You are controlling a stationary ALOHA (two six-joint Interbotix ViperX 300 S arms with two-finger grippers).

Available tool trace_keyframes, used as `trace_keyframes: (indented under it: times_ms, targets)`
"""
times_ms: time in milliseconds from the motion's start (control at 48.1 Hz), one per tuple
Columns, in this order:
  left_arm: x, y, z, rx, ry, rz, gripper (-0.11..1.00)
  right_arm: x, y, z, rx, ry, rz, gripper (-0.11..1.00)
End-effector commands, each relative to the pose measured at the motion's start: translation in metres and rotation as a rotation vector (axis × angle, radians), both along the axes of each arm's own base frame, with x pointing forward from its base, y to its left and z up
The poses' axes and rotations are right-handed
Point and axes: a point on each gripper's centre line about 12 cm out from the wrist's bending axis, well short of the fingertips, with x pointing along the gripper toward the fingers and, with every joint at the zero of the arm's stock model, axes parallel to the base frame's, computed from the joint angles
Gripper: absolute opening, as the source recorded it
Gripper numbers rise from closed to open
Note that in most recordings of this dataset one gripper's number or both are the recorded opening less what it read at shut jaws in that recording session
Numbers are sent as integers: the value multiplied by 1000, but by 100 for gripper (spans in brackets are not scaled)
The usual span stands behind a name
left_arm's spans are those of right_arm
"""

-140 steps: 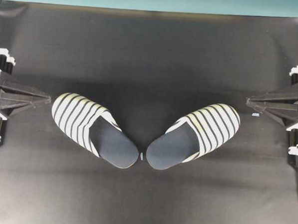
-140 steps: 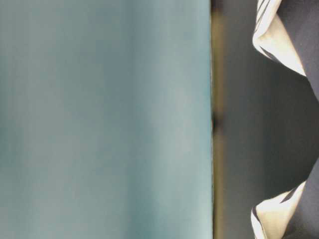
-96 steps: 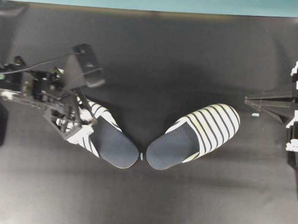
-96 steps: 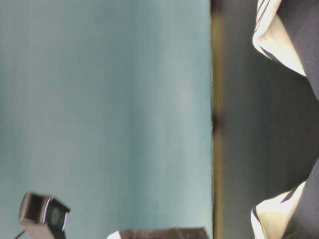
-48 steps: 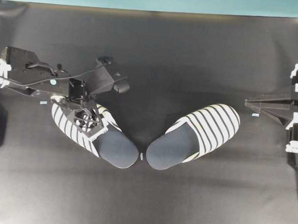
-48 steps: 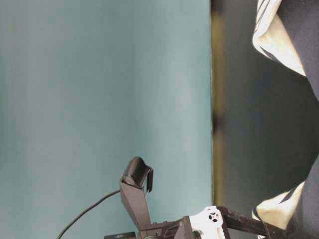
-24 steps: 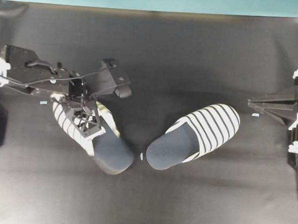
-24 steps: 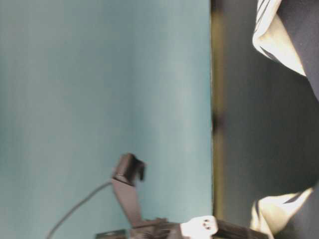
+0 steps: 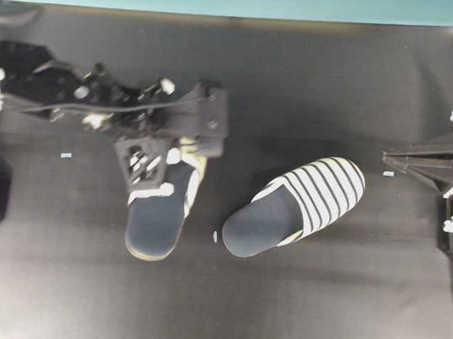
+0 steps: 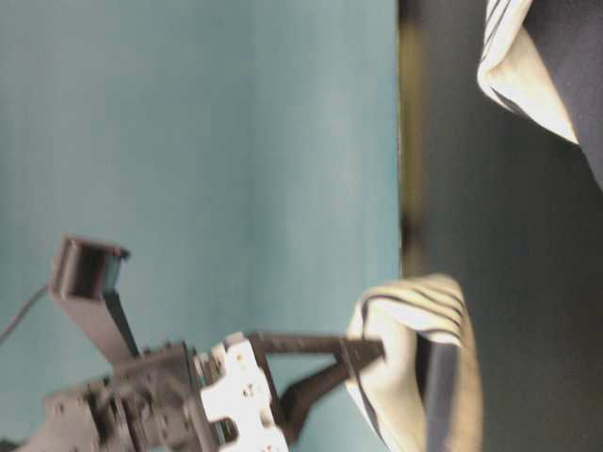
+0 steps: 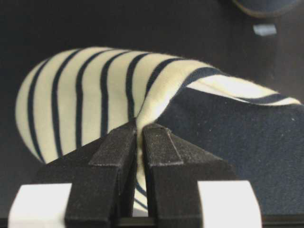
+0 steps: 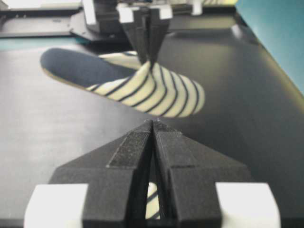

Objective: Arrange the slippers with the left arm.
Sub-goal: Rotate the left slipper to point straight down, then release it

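The left arm's lattice gripper (image 9: pixel 156 172) is shut on the striped toe cover of one slipper (image 9: pixel 154 220), pinching its cream edge. That slipper's heel points toward the front edge. In the left wrist view the fingertips (image 11: pixel 140 127) squeeze a fold of the toe cover (image 11: pixel 85 95) next to the navy insole (image 11: pixel 247 142). In the table-level view the held slipper (image 10: pixel 415 367) hangs off the finger (image 10: pixel 363 353). The other slipper (image 9: pixel 301 204) lies angled on the mat, toe to the upper right. The right gripper (image 9: pixel 387 157) is shut and empty at the right edge, and also shows in the right wrist view (image 12: pixel 153 122).
Black mat (image 9: pixel 292 82) covers the table, with a teal wall behind. Small pale tags lie on the mat between the slippers (image 9: pixel 215 236), at the left (image 9: pixel 66 155) and near the right gripper (image 9: pixel 388 173). The wrist camera mount (image 9: pixel 206 123) juts over the held slipper.
The left gripper closed on the left slipper's toe cover and swung it. Its heel now points to the front instead of at the other slipper. The right slipper stayed put and the right arm shifted a little.
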Motion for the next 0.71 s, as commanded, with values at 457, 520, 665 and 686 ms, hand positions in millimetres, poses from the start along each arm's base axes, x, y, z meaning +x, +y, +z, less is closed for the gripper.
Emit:
trace_keyframes:
  times_ms: [457, 520, 665, 686]
  targets:
    - [21, 15, -14, 28, -48, -7, 1, 1, 0, 2, 10, -7, -2, 0]
    - [22, 15, -19, 22, -64, 3, 1, 1, 0, 2, 10, -5, -2, 0]
    - [20, 15, -26, 13, -74, 24, 1, 1, 0, 2, 12, -5, -2, 0]
    - [20, 15, -27, 10, -78, 27, 1, 1, 0, 2, 12, -5, -2, 0]
